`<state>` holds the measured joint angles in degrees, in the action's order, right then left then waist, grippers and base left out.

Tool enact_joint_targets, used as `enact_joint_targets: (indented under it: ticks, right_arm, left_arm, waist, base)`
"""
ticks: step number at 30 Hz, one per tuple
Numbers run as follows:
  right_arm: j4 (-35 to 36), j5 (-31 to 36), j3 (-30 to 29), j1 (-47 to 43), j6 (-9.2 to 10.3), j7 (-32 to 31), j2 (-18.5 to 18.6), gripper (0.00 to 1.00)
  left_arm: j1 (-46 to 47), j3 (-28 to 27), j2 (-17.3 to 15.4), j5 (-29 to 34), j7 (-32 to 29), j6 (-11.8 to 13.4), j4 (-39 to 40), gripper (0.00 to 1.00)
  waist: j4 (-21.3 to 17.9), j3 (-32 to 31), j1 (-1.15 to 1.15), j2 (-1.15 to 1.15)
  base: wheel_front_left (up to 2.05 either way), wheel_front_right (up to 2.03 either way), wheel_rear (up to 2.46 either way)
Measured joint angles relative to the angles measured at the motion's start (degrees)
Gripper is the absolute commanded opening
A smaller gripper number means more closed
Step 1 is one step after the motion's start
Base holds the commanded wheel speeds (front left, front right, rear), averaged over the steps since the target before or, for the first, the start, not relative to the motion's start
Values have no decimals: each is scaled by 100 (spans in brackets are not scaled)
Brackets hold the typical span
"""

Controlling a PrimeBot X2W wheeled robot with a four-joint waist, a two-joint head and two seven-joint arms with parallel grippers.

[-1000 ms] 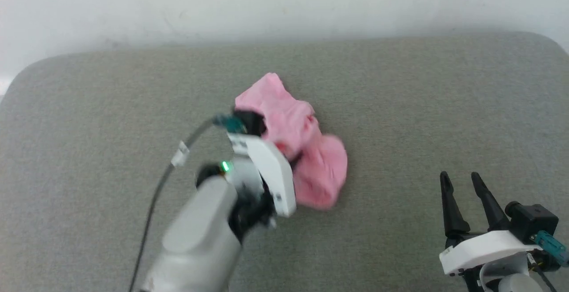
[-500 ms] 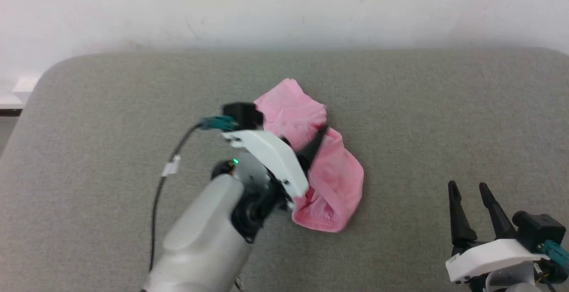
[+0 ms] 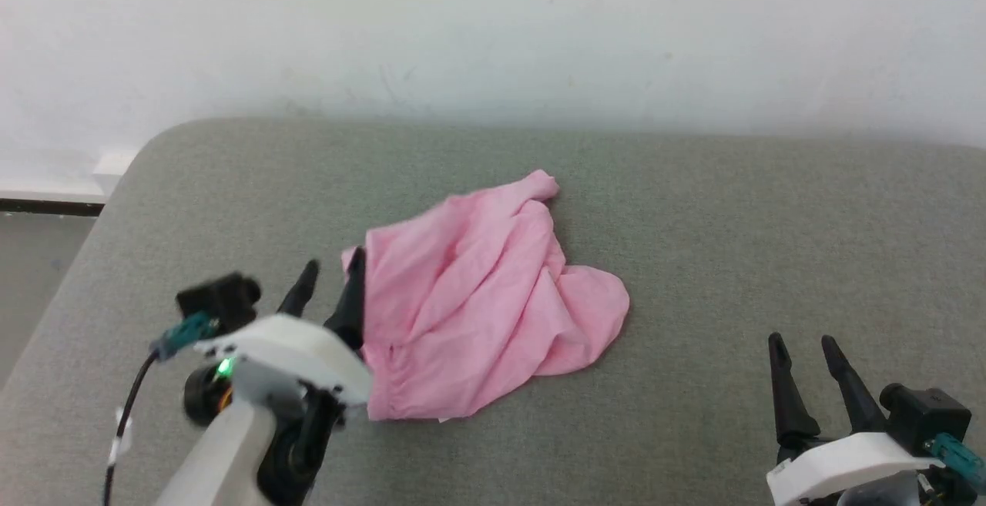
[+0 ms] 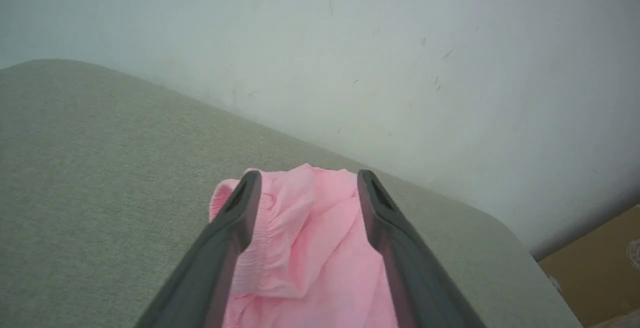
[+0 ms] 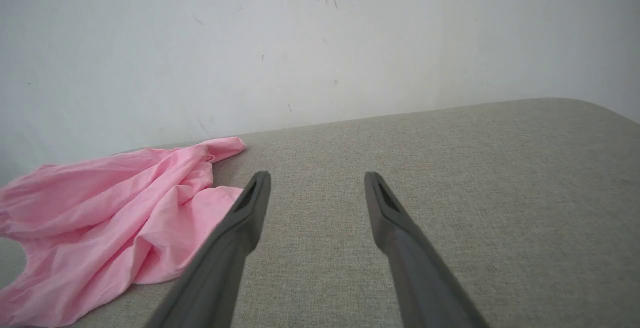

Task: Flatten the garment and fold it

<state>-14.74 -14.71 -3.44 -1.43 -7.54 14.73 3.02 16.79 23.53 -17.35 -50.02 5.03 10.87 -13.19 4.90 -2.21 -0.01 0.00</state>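
pink garment [image 3: 477, 306], rumpled, partly spread

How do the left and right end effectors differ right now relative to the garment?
The left end effector is at the garment's left edge; the right end effector stands apart from it. Left has cloth between its fingers; right has bare grey padding. Both are open, gripping nothing.

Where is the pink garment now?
In the head view, the garment lies rumpled near the middle of the grey cushion, just right of the left gripper.
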Motion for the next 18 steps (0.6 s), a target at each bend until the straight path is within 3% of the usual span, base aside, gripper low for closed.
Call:
enact_joint_targets:
  ticks: [5, 8, 13, 18]
  right_arm:
    - [8, -20, 30, -1, 0, 1, 1, 100]
    - [8, -41, 58, -2, 0, 1, 0, 100]
    - [-41, -38, 145, -3, 0, 1, 0, 100]
    - [-110, 7, 167, 74, 0, -402, 1, 100]
  left_arm:
    - [-592, -96, -435, 576, 534, 543, 288, 100]
    - [-772, -125, -515, 1093, 858, 818, 586, 100]
    - [-1155, -421, -331, 1892, 970, 940, 1078, 100]
    - [-1555, -753, 152, 2496, 970, 772, 1319, 100]
  waist:
    - [5, 13, 0, 0]
    - [-7, 40, 1, 0]
    - [-25, 57, 1, 0]
    - [-11, 135, 1, 0]
  base:
    - [0, 0, 0]
    - [0, 0, 0]
    - [0, 0, 0]
    - [0, 0, 0]
